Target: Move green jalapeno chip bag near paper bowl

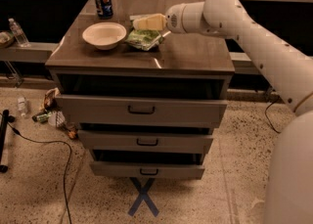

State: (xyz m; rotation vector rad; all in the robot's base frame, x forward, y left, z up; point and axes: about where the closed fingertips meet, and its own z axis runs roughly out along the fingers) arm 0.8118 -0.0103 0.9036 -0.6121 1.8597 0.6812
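The green jalapeno chip bag (143, 38) lies flat on the dresser top, its left edge right beside the paper bowl (104, 34). The bowl is off-white, shallow and empty. My gripper (142, 23) hovers just above the bag's far edge, reaching in from the right. Its pale fingers (152, 22) are off the bag, and the gripper is open and empty.
A blue soda can (102, 1) stands at the back left of the dresser top (190, 54). The three drawers below are pulled partly out. Bottles and litter (49, 113) lie on the floor at the left. A counter edge runs behind.
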